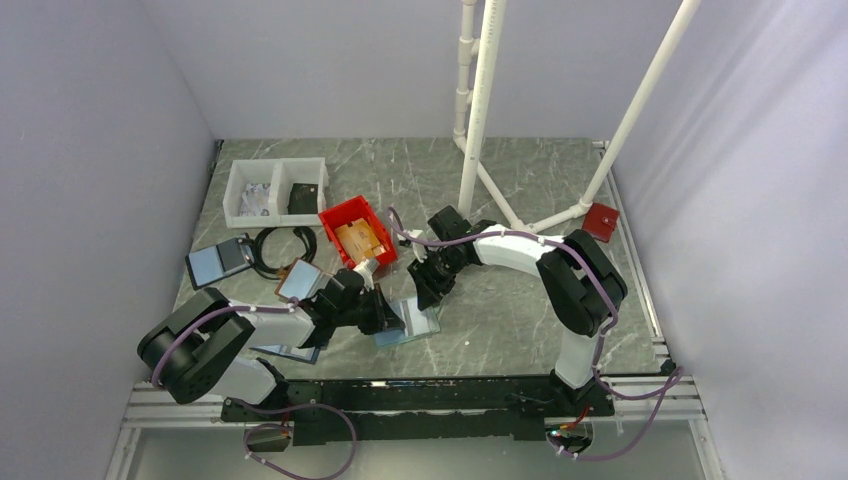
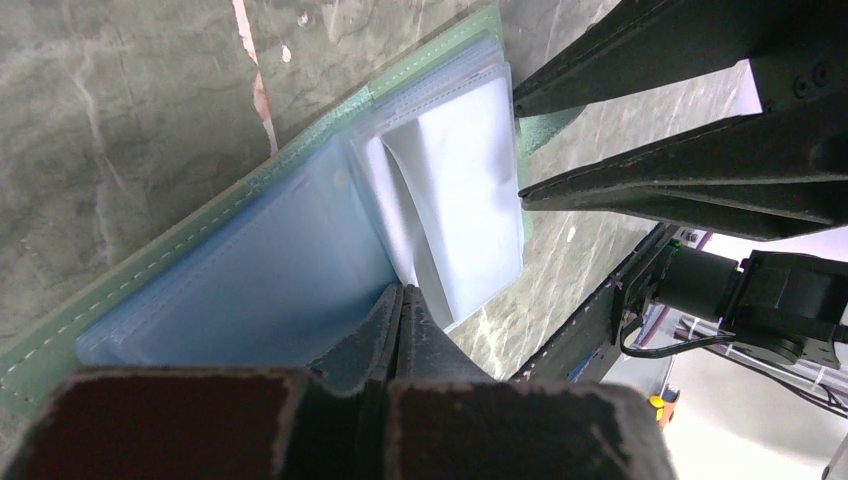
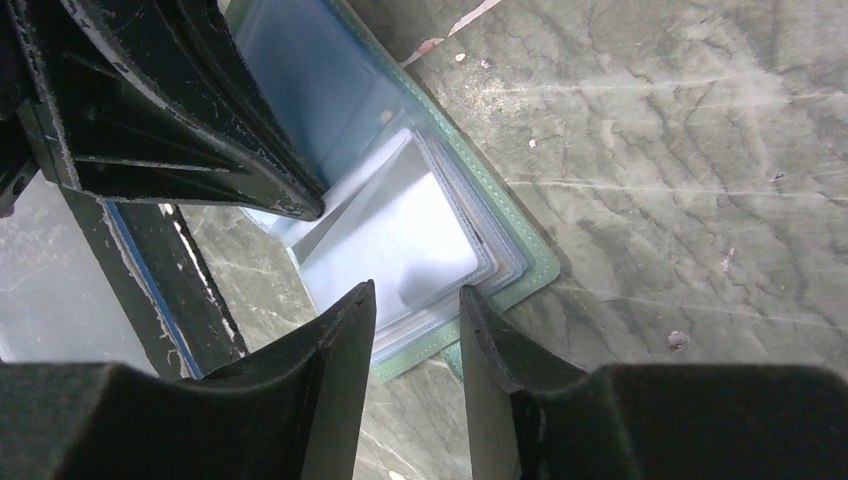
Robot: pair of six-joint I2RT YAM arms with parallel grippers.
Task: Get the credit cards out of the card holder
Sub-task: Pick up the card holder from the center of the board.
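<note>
The card holder (image 1: 412,326), teal-edged with pale blue clear pockets, lies open on the table between the two arms. My left gripper (image 2: 405,292) is shut and its tips press down on a blue pocket panel (image 2: 250,270). A pale leaf (image 2: 465,180) stands slightly lifted beside them; I cannot tell whether it is a card or an empty pocket. My right gripper (image 3: 415,295) hovers open over the holder's near corner (image 3: 520,262), with nothing between its fingers. Orange-tan items lie in the red bin (image 1: 340,213).
A white two-part tray (image 1: 275,165) stands at the back left, with a black cable coil (image 1: 285,250) in front of it. A navy-edged folder (image 1: 218,262) and a brown-edged folder (image 1: 300,280) lie to the left. White pipes (image 1: 480,120) and a red block (image 1: 601,220) stand behind.
</note>
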